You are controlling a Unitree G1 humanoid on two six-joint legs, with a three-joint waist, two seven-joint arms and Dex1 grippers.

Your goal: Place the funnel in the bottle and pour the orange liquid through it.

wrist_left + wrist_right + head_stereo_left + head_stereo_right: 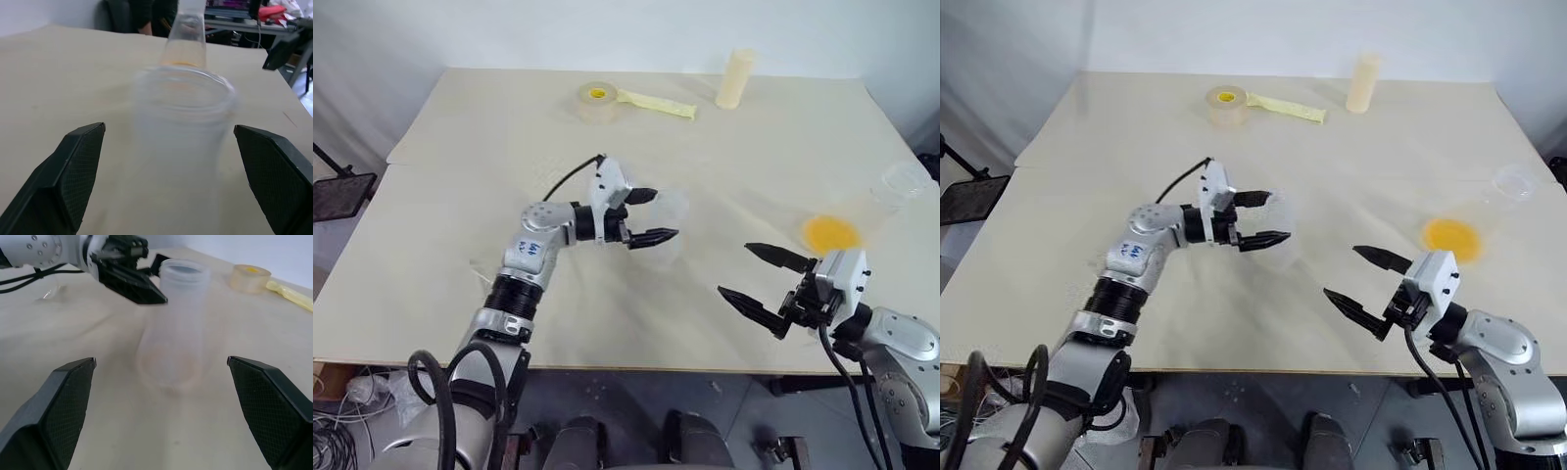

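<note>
Orange liquid (829, 233) sits shallow in a clear container, on the right of the counter (509, 147). The clear rim at its top may be the funnel (904, 181); can't tell. The clear bottle (178, 318) stands upright mid-counter and looks near empty. Left pincer (666, 213) is spread wide around it, fingers off the wall, so I read this as a release. Back out straight along the fingers with no sideways sweep; the bottle looks light and tippy. Right pincer (733, 269) is open, empty and short of the bottle.

Left claw (647, 216) open around a clear bottle (670, 221).
</note>
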